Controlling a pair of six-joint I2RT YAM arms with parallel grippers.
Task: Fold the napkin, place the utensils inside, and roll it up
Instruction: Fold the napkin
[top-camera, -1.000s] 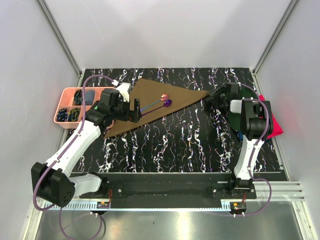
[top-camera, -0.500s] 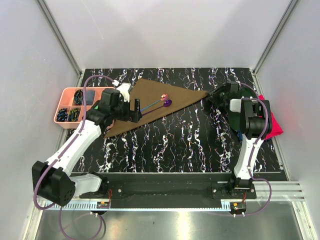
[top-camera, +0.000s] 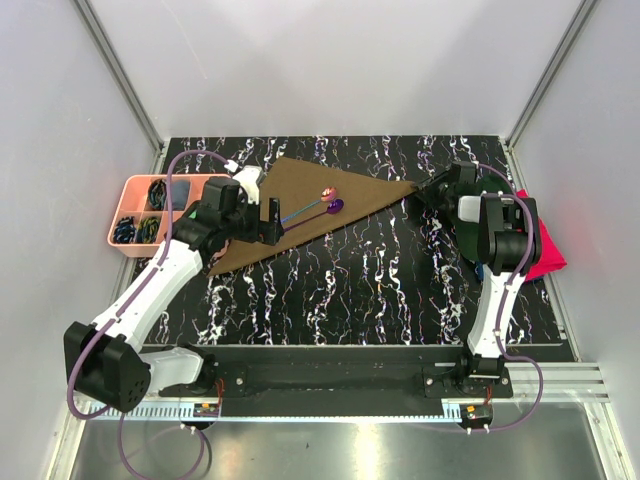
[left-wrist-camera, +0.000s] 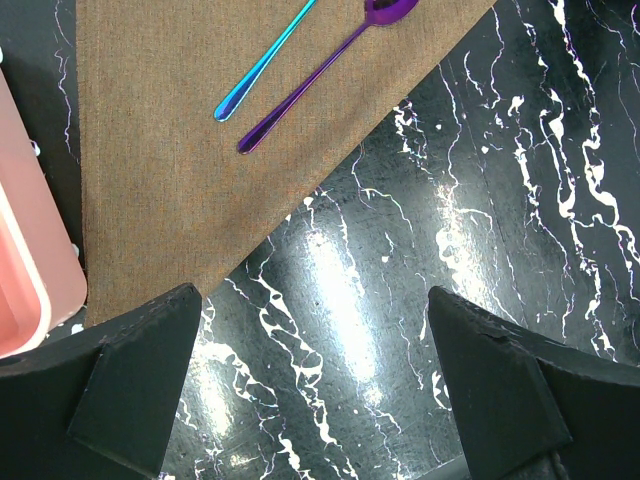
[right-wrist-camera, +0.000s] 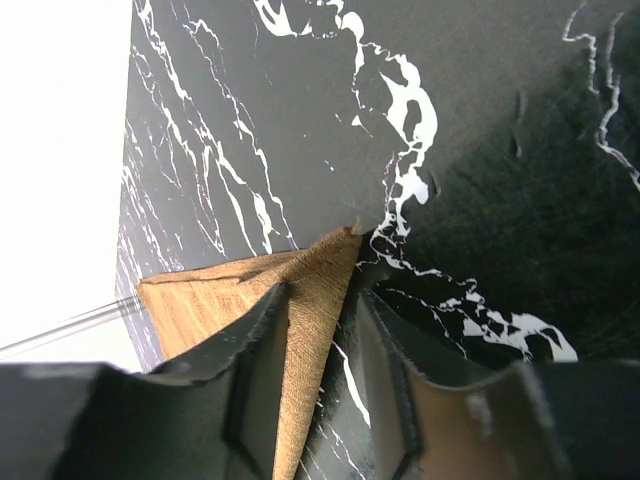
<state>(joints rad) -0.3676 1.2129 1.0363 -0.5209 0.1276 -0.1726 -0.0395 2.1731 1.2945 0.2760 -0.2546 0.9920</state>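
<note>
Where the right arm crosses the far right of the table, we lose most of what lies under it. Only a sliver of a dark green rounded cap and the outer part of a bright red crumpled cloth show past the arm. The contents of the pink plastic compartment tray at the left edge are too small for us to name. From the left wrist, the top edge cuts off the bowl ends of the slim iridescent metal utensils.

The olive-brown fabric napkin lies flat on the black, white-veined marble table, folded into a triangle. Its long edge runs from the near left up to a sharp tip at the far right, and the third corner points to the far side. The two utensils rest on it side by side, nearly parallel to that long edge. Their handles point to the near left and their bowls to the far right, the pink bowl just beyond the purple one.

The left gripper hangs over the napkin's near-left end, its fingers spread wide and empty. The right gripper has the napkin's right tip between its fingers, which stand close on either side. We cannot tell whether they actually pinch the fabric.
</note>
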